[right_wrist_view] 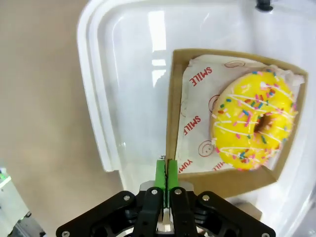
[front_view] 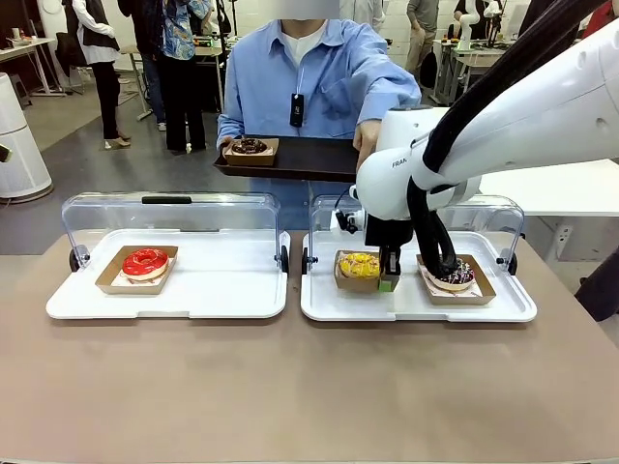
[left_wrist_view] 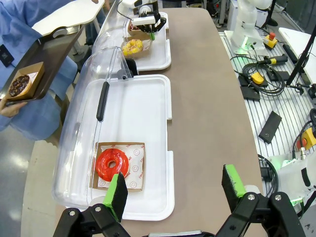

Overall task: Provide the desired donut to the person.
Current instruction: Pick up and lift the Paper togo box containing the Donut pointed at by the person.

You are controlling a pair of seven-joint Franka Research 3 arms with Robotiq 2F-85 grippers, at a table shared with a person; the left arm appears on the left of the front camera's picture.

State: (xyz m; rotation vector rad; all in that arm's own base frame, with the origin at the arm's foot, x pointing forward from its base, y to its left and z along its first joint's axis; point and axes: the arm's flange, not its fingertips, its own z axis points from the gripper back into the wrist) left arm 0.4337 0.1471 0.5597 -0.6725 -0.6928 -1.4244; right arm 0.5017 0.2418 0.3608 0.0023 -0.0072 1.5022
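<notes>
A yellow sprinkled donut (right_wrist_view: 254, 126) lies in a brown cardboard tray (right_wrist_view: 173, 98) on the right white tray (front_view: 416, 311). My right gripper (right_wrist_view: 166, 172) is shut, its green pads pinching that cardboard tray's side wall. In the front view the right gripper (front_view: 389, 278) stands just right of the yellow donut (front_view: 359, 264). The person (front_view: 309, 77) in a light blue shirt holds out a black tray (front_view: 309, 155) carrying a chocolate donut (front_view: 250, 147). My left gripper (left_wrist_view: 174, 180) hangs open above the table, near a red donut (left_wrist_view: 112, 164).
The red donut (front_view: 145, 261) sits in its cardboard tray on the left white tray (front_view: 193, 307). A chocolate sprinkled donut (front_view: 456, 277) lies right of my right gripper, partly behind its cable. Both white trays have clear lids standing open at the back. Bare table lies in front.
</notes>
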